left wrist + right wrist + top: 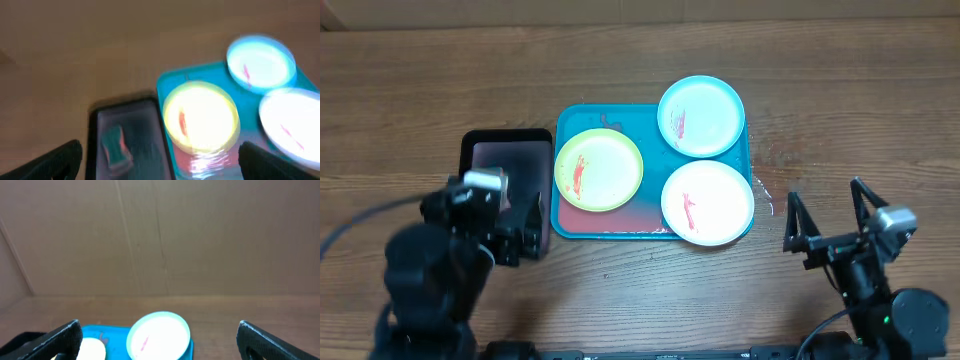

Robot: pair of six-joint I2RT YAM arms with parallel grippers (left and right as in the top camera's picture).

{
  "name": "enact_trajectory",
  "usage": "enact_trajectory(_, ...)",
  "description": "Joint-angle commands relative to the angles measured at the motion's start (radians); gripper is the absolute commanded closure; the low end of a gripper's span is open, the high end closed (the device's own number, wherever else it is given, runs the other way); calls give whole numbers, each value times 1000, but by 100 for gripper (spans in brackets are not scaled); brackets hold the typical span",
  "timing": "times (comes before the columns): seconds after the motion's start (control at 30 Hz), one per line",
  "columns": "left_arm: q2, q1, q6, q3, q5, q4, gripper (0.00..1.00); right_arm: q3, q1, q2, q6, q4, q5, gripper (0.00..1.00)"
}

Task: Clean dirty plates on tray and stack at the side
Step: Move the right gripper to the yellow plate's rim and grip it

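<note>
Cleaning is judged not yet begun: yellow-green plate [598,168], light blue plate [700,115] and white plate [707,202], all red-smeared, are seen on the tray [582,118] at frame centre. Left gripper [523,232], lower left, and right gripper [825,200], lower right, are seen with fingers spread and nothing held. A reach for the blurred sponge-like block [116,145] in the black tray [505,135] is likely called for next, and nothing is seen in the way.

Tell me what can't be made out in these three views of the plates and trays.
- Overhead: the left arm covers the near end of the black tray, hiding what lies there.
- Left wrist: motion blur; the greenish thing in the black tray cannot be identified.
- Right wrist: the bottom edge cuts off the teal tray and the plates; only parts of two show.
</note>
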Motion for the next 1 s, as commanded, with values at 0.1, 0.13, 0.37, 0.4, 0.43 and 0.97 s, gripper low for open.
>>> enact_trajectory(0.1, 381, -2, -14, 448, 48, -348, 0, 376, 2, 338, 5, -241, 8, 0)
enact_trajectory(0.13, 451, -2, -15, 531, 58, -423, 0, 480, 2, 441, 5, -344, 8, 0)
enact_trajectory(0.37, 735, -2, -15, 776, 146, -594, 0, 815, 2, 803, 11, -594, -37, 0)
enact_trajectory(0.4, 752, -2, -16, 776, 147, -588, 0, 822, 2, 830, 11, -587, -74, 0)
enact_trajectory(0.43, 792, -2, -35, 776, 158, -583, 0, 822, 2, 872, 11, -571, -166, 0)
enact_trajectory(0.97, 971, 94, -382, 776, -124, -588, 0, 825, 237, 1337, 284, -349, -212, 22)
